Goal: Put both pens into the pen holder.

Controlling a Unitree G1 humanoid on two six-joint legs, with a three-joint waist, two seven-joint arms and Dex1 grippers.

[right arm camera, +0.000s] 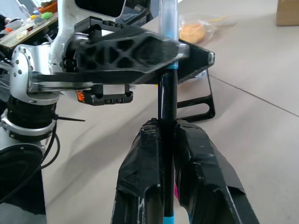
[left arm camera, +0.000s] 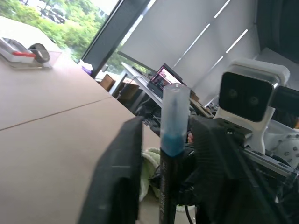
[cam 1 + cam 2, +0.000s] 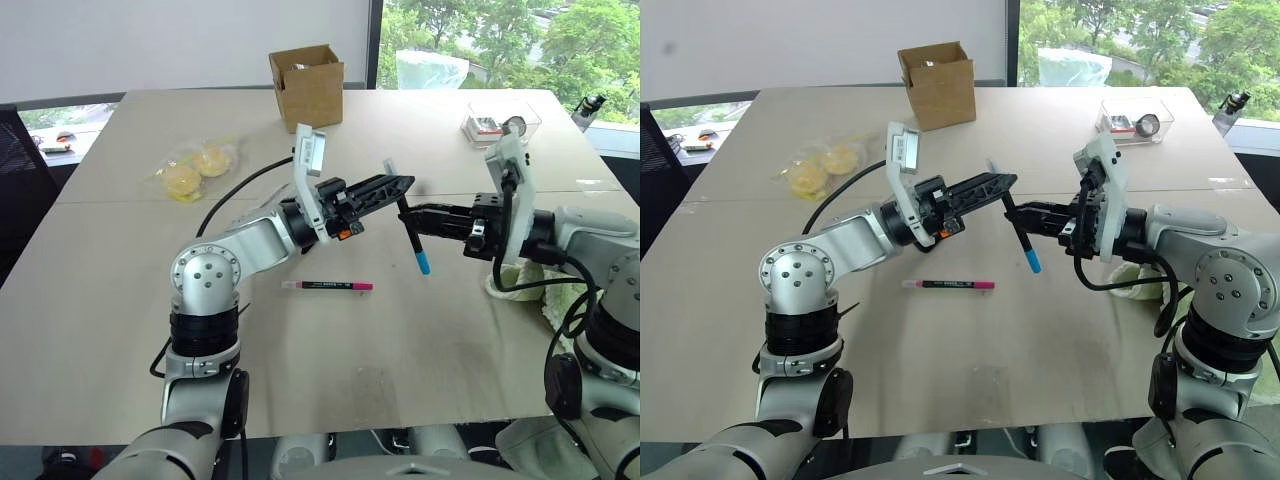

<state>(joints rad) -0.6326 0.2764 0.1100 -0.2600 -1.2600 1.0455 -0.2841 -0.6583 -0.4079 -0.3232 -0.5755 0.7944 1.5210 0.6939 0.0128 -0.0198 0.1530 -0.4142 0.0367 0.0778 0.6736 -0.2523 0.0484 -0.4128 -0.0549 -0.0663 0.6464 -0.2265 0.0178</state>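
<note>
Two robot arms meet above the middle of a pale wooden table (image 3: 120, 330), passing a thin black marker pen with light blue ends (image 3: 413, 237) from one to the other. To do this handover well, the receiving side should be firmly clamped on the barrel before the other side lets go, and the pen should stay near upright so it does not swing. The right gripper (image 3: 418, 219), reaching in from three o'clock, is clamped on the pen's black middle, as its wrist view confirms. The left gripper (image 3: 400, 186), reaching in from nine o'clock, has its fingers drawn in around the pen's upper part, just below the top cap; whether they truly press on it cannot be told. The second thin black marker pen, with magenta-pink ends (image 3: 327, 286), lies flat on the table at about seven o'clock from the meeting grippers, untouched.
</note>
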